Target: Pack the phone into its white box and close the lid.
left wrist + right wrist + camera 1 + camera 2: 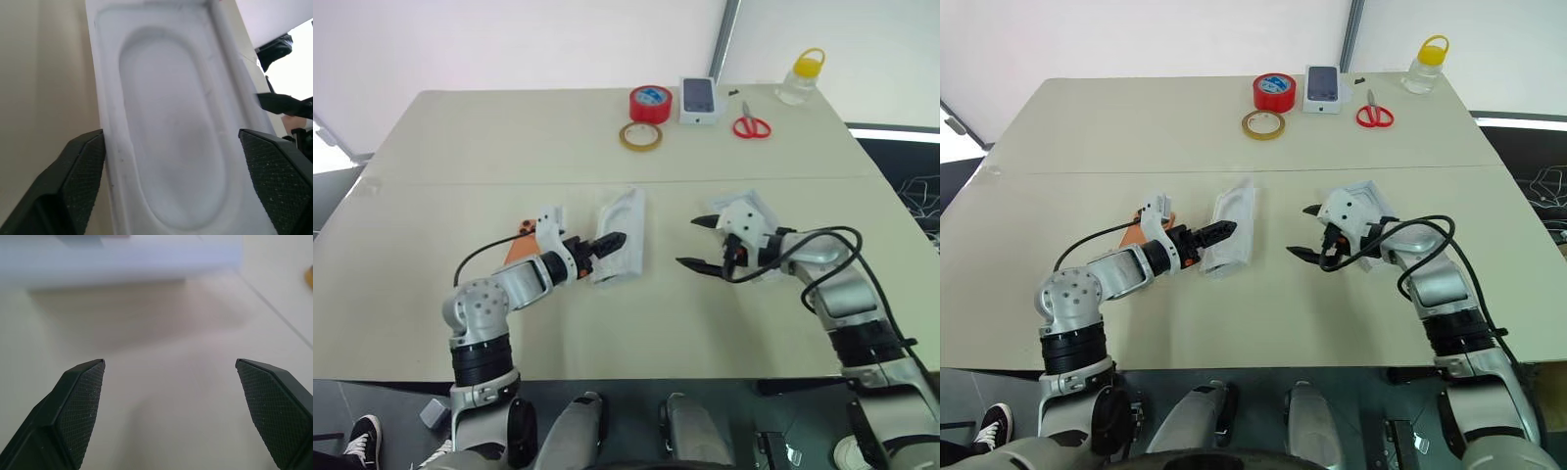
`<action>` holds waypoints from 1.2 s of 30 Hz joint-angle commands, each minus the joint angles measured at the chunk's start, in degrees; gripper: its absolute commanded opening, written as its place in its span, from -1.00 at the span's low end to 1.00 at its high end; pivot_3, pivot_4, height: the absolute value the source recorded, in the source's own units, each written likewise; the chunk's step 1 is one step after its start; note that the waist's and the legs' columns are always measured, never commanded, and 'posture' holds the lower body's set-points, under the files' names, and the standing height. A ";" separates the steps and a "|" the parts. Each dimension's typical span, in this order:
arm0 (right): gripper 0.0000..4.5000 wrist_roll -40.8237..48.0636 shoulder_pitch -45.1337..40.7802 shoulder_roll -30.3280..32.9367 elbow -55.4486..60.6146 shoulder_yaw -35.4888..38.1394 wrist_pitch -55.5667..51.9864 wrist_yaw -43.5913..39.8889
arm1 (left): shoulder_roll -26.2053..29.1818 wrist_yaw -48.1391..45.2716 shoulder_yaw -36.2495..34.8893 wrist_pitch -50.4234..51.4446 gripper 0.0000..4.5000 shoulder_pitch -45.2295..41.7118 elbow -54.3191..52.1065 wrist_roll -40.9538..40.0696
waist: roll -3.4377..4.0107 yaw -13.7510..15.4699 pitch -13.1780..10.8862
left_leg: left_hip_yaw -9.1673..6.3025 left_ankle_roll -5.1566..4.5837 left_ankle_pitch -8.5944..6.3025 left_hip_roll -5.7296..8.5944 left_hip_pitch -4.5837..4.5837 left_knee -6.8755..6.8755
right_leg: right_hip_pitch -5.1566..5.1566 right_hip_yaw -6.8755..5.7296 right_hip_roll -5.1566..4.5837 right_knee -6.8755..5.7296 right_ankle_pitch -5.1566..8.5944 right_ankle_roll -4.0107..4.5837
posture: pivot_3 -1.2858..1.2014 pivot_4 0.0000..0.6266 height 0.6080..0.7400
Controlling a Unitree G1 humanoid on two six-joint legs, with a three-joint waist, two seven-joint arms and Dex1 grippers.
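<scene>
Phone (pixel 517 249) sits half hidden behind the wide-open left gripper (pixel 610 241) at the white insert (pixel 622 233); the right gripper (pixel 699 243), also wide, should probably approach squarely.

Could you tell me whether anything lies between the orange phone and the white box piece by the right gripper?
Yes: the white insert and the open left gripper over it sit between the phone and that box piece.

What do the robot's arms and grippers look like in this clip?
Both arms are silver-grey metal with black bands and a perforated round shoulder joint. A black cable loops along each forearm. White wrist housings carry the left gripper and right gripper. Their black fingers are wedge-shaped, with cross-hatched pads. The left wrist shows orange trim.
</scene>
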State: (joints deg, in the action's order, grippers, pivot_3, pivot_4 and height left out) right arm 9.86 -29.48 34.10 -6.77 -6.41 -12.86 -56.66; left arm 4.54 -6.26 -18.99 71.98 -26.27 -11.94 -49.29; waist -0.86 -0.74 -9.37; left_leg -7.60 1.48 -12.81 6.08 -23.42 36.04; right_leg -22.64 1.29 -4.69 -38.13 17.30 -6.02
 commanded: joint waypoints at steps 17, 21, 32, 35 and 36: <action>-0.98 -6.07 -4.86 -12.87 1.93 -7.53 -1.50 10.32 | 17.56 -11.64 -1.90 -16.74 1.00 4.30 -2.08 3.62 | 0.03 -0.26 0.00 | 0.01 0.07 0.05 -0.03 0.01 -0.13 | -0.13 0.06 0.04 -0.04 -0.01 0.04 | 0.03 -0.52 1.00; -0.98 -8.78 -7.79 -18.60 1.03 -11.56 -3.50 13.48 | 25.14 -15.75 -5.29 -13.86 1.00 6.36 4.23 2.27 | 0.03 -0.40 0.00 | 0.00 0.07 0.04 -0.02 0.00 -0.14 | -0.16 0.08 0.03 -0.04 -0.01 0.04 | 0.03 -0.52 1.00; -0.98 -18.61 -15.59 -32.92 -9.44 -24.46 -7.08 17.83 | 38.44 -29.44 -3.00 -13.78 1.00 9.21 18.41 5.55 | 0.04 -0.65 0.00 | -0.02 0.12 0.07 -0.02 0.01 -0.44 | -0.65 0.10 0.03 -0.11 -0.03 0.08 | 0.03 -0.52 1.00; -0.98 -19.41 -18.74 -35.16 -15.77 -25.87 -11.07 16.27 | 38.48 -31.06 -1.36 -13.83 1.00 8.95 19.84 6.36 | 0.03 -0.79 0.00 | -0.04 0.17 0.11 -0.03 0.01 -0.49 | -0.67 0.09 0.04 -0.13 -0.04 0.11 | 0.03 -0.52 1.00; -0.98 -19.80 -19.68 -35.64 -17.46 -26.18 -11.70 16.01 | 38.21 -30.83 -1.35 -13.15 1.00 8.35 20.83 6.31 | 0.02 -0.77 0.00 | -0.06 0.17 0.11 -0.03 0.00 -0.49 | -0.66 0.08 0.04 -0.13 -0.05 0.11 | 0.03 -0.52 1.00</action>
State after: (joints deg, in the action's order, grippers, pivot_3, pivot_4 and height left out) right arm -9.20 -46.98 -0.82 -23.05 -32.62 -23.52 -40.18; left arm 41.95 -36.35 -20.41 58.79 -17.10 8.49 -43.54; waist -0.84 -1.51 -9.36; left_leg -7.66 1.64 -12.70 6.05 -23.42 35.55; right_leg -23.30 1.36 -4.65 -38.26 17.25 -5.91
